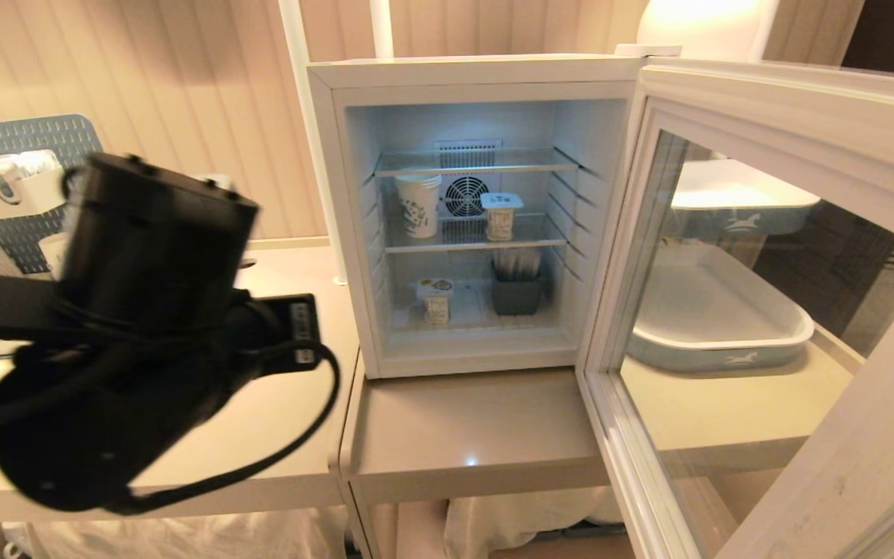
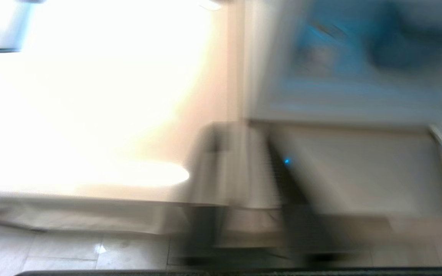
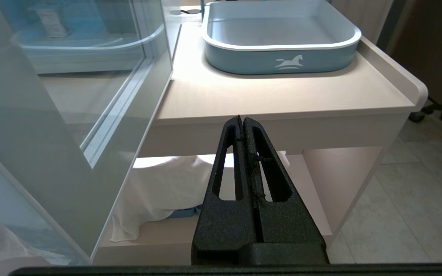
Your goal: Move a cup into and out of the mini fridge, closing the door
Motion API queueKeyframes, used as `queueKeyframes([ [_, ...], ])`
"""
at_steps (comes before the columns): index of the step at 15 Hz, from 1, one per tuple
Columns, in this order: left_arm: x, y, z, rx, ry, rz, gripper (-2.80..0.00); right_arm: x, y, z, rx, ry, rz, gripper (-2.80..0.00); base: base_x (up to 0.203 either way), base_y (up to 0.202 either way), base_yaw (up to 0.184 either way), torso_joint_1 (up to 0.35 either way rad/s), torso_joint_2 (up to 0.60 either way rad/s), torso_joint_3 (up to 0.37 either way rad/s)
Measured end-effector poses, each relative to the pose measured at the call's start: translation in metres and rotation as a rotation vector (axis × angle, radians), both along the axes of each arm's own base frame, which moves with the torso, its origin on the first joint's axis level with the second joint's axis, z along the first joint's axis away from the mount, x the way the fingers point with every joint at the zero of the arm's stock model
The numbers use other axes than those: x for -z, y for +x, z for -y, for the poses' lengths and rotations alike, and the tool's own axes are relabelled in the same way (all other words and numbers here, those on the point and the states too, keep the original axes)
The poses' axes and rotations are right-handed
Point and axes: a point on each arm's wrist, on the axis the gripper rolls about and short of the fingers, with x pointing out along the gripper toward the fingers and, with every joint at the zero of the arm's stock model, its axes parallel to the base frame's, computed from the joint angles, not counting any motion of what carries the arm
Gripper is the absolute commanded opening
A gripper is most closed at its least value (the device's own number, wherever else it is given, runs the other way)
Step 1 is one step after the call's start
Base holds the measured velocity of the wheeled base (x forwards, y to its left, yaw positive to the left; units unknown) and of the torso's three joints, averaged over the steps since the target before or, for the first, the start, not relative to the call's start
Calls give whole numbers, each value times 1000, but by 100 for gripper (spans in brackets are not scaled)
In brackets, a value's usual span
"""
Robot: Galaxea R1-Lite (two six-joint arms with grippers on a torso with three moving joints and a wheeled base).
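The white mini fridge (image 1: 478, 74) stands on the table with its door (image 1: 773, 101) swung wide open to the right. Inside, one small white cup (image 1: 502, 216) sits on the middle wire shelf. A second cup (image 1: 436, 299) sits on the fridge floor at the left. My left arm (image 1: 129, 310) is a large black blur in front of the table at the left, short of the fridge. Its gripper (image 2: 242, 138) is smeared by motion in the left wrist view, and no cup shows there. My right gripper (image 3: 241, 119) hangs shut and empty, low by the table's front edge.
A tall paper cup (image 1: 418, 203) stands on the middle shelf and a dark holder (image 1: 517, 291) on the fridge floor. A blue-grey tray (image 3: 282, 57) lies on the table behind the open door. A pegboard rack (image 1: 20, 147) stands at the far left.
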Motion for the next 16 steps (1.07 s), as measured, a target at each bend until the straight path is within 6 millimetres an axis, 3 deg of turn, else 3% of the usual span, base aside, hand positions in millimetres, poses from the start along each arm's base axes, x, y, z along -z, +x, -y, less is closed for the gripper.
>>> queueKeyframes([
  [4,-32,-73,-98,-196,-13,105,-280,0,0,0,0,-1,-1,-280,0,0,0,0,0,0],
  [7,-24,-141,-152,-363,18,196,-280,0,0,0,0,-1,-1,-280,0,0,0,0,0,0],
  [9,-5,-187,-167,-397,26,253,-280,0,0,0,0,-2,0,-280,0,0,0,0,0,0],
  [11,19,-216,-168,-347,-21,273,-280,0,0,0,0,-2,0,-280,0,0,0,0,0,0],
  [16,51,-228,-157,51,-140,219,-280,0,0,0,1,-1,-3,-280,0,0,0,0,0,0],
])
